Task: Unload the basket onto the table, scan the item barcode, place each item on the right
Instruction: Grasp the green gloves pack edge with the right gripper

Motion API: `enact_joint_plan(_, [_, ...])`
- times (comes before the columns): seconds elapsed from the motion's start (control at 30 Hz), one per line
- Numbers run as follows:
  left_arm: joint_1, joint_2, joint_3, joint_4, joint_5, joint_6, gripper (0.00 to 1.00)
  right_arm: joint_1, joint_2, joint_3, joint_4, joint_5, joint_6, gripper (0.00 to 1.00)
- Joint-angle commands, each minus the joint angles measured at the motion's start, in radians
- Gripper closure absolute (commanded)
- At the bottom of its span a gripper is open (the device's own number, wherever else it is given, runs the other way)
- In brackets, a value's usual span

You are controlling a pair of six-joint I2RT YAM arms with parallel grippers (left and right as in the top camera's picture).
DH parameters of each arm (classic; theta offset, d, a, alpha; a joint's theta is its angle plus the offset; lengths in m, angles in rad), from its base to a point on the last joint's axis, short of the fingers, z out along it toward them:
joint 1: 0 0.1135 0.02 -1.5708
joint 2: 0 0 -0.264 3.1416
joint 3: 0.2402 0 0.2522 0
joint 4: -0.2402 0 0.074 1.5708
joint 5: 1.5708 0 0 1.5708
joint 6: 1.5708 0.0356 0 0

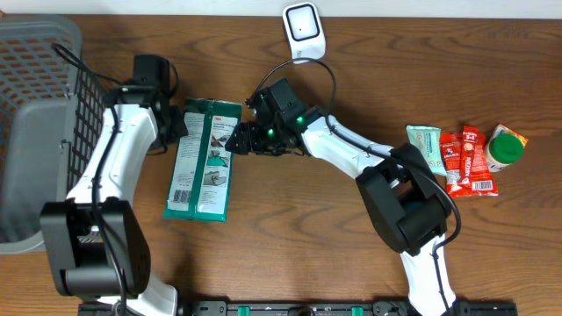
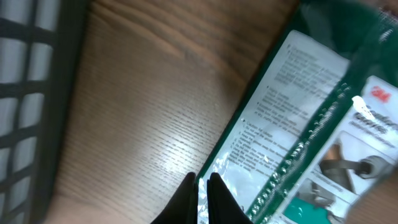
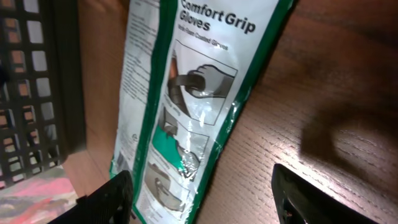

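The left gripper (image 2: pixel 201 183) is pinching the edge of the flat green-and-white plastic glove packet (image 1: pixel 204 158), the right gripper (image 3: pixel 200 186) is hovering wide open above it, and handing the packet over to the right gripper probably comes next.

1. The overhead view is lit brightly and evenly from above; the table (image 1: pixel 290 228) is rendered sharp.
2. Short, soft shadows are cast beside the arms there.
3. Faint glare is seen on the pack (image 1: pixel 204 162) film.
4. The left wrist view is blurred throughout: the pack's print is smeared, most at the upper right.
5. The basket (image 2: pixel 71 74) is left out of focus at that view's left edge.
6. White glints are scattered along the pack's film.
7. The right wrist view is dim and warm; a bright patch is thrown on the table beside a dark shadow blot.
8. The right fingers (image 3: pixel 115 199) are reduced to black shapes.
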Motion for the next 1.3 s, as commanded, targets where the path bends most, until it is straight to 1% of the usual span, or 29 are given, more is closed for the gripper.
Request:
enact_joint_plan(0.0, [0.000,0.042,-0.053,0.038,-0.013,-0.002,0.91,0.019,0.011,0.009,0.010,-0.006,0.006,0.33])
enact_joint_plan(0.1, [0.000,0.071,-0.064,0.061,-0.012,-0.001,0.92,0.031,0.011,0.008,0.013,0.001,0.006,0.33])
enact_joint_plan(0.4, [0.000,0.154,-0.065,0.062,-0.012,-0.001,0.91,0.072,0.023,0.006,0.014,0.048,0.026,0.34])
enact_joint_plan(0.57, [0.000,0.160,-0.065,0.054,-0.012,-0.001,0.91,0.090,0.056,0.006,0.012,0.047,0.062,0.37])
enact_joint_plan(0.73, [0.000,0.160,-0.066,0.038,-0.011,-0.002,0.91,0.089,0.082,0.005,0.022,-0.023,0.072,0.41])
enact_joint_plan(0.8, [0.000,0.160,-0.075,0.039,-0.011,-0.002,0.91,0.089,0.082,0.005,0.031,-0.057,0.047,0.42])
enact_joint_plan(0.97, [0.000,0.160,-0.121,0.081,-0.012,-0.002,0.91,0.086,0.082,0.002,0.030,-0.065,0.043,0.44])
enact_joint_plan(1.13, [0.000,0.161,-0.149,0.106,-0.011,-0.002,0.91,0.080,0.082,-0.016,0.056,-0.066,0.043,0.44])
enact_joint_plan(1.27, [0.000,0.161,-0.154,0.106,-0.003,-0.002,0.91,0.080,0.082,-0.068,0.147,-0.084,0.044,0.44])
